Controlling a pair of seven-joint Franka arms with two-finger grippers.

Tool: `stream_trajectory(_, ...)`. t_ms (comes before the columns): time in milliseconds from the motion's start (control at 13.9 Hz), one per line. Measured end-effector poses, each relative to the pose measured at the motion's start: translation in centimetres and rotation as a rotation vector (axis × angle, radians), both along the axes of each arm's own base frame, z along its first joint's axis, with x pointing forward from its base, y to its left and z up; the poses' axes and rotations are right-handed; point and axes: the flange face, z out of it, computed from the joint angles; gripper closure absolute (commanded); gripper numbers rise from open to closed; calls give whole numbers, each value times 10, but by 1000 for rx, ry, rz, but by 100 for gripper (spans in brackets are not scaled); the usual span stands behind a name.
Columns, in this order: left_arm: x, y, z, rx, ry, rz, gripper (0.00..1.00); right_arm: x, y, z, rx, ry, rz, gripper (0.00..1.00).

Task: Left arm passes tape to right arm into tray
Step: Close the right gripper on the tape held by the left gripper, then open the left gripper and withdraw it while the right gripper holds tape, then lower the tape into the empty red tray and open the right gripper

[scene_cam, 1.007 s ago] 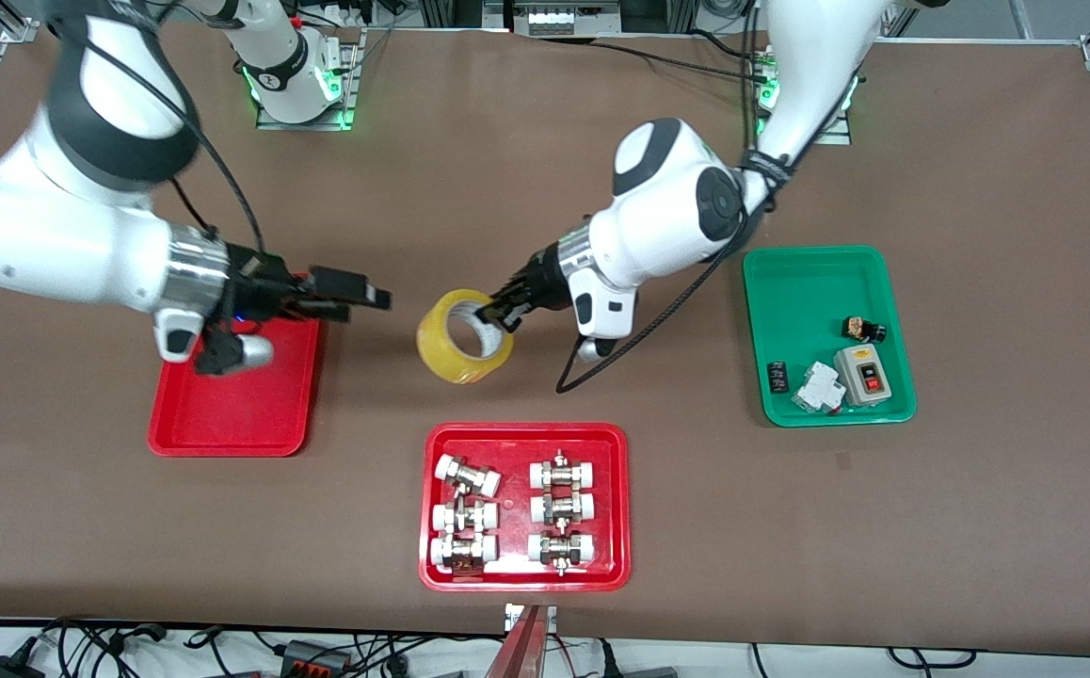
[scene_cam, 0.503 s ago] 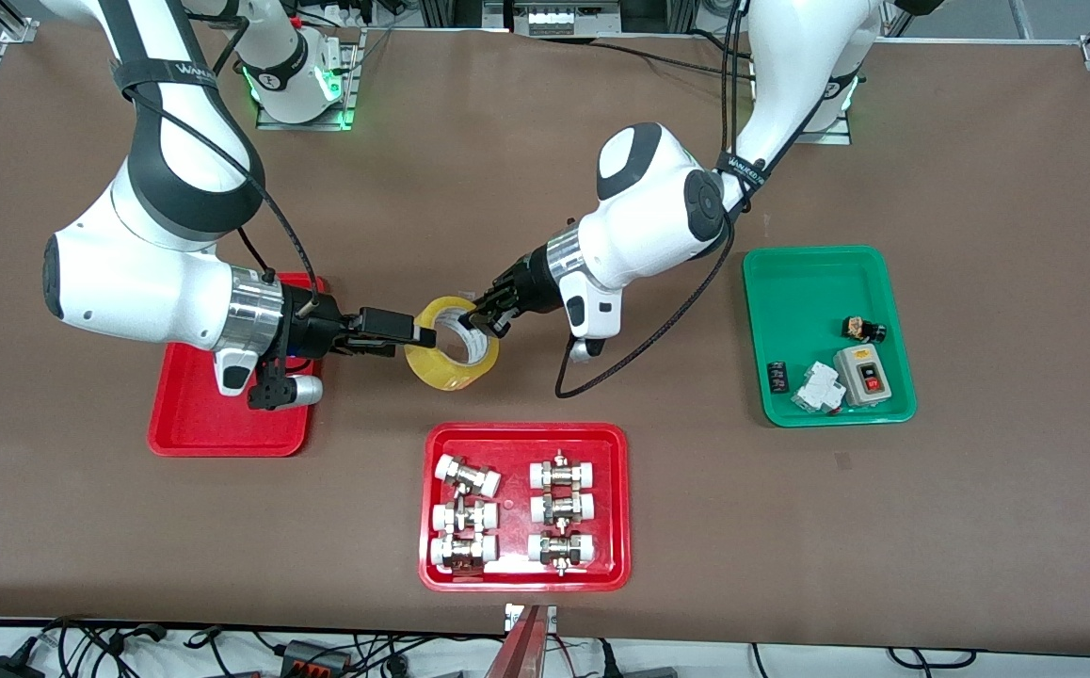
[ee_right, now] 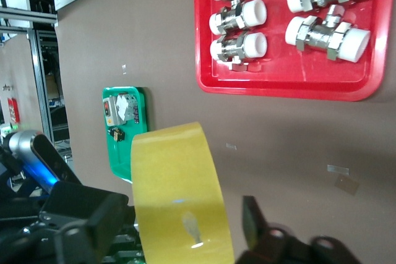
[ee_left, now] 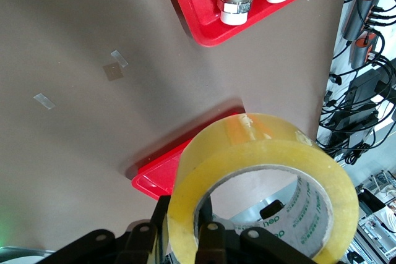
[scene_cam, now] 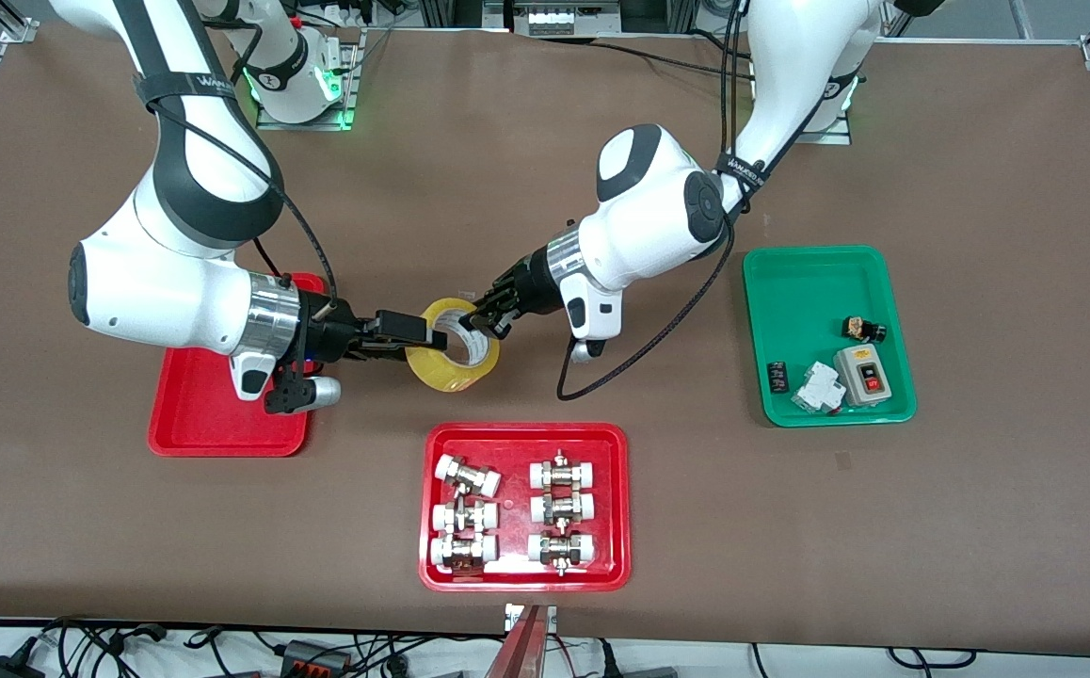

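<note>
- From across the table, the tape [scene_cam: 451, 345] hangs in the air between the two arms, above bare tabletop, between the plain red tray [scene_cam: 225, 414] and the red tray of white-capped metal fittings [scene_cam: 526, 506]. The left gripper [scene_cam: 484, 318] is clamped on the roll's rim, one finger inside the core. The right gripper [scene_cam: 418, 334] has reached the roll from the plain tray's end, its fingers at the rim. A green tray [scene_cam: 825, 334] of small electrical parts sits toward the left arm's end.
- At the left wrist, the tape [ee_left: 266, 196] fills the view, its wall pinched between the black fingers [ee_left: 207, 242]; the plain red tray's corner [ee_left: 161, 174] shows under it.
- At the right wrist, the right gripper's fingers [ee_right: 257, 217] stand apart on either side of the yellow band [ee_right: 179, 196], not yet closed on it; the fittings tray [ee_right: 284, 81] lies underneath.
</note>
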Motion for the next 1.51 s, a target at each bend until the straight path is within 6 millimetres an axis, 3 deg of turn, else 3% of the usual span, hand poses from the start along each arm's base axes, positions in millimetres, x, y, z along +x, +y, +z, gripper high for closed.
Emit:
stream_trajectory(144, 2, 2, 0, -1, 0, 7, 98, 1, 0, -1, -1, -47, 34, 100)
stream_trajectory(216, 2, 1, 0, -2, 1, 8, 96, 1, 0, -1, 1, -65, 52, 100)
stream_trajectory(288, 2, 1, 0, -2, 2, 9, 85, 1, 0, -1, 1, -69, 56, 100)
stream_trajectory(431, 2, 1, 1, -3, 3, 12, 3, 1, 0, 0, 1, -72, 56, 100)
stream_trajectory(719, 14, 11, 15, -19, -22, 39, 0, 2, 0, 0, 1, -76, 52, 100)
stream_trajectory(791, 25, 23, 20, -23, -31, 60, 0, 3, -2, 0, 0, -78, 48, 100)
stream_trajectory(935, 53, 68, 38, -1, -36, 74, 0, 8, -15, 0, -7, -78, 29, 100)
stream_trajectory(1078, 75, 138, 55, 121, 9, 1, 0, 18, -57, -5, -9, -45, 6, 100)
stream_trajectory(1222, 82, 209, 67, 303, 31, -107, 0, 25, -116, -23, 1, -10, 39, 100)
stream_trajectory(1510, 68, 292, 96, 490, -34, -550, 0, 25, -232, -102, -43, 49, 144, 100)
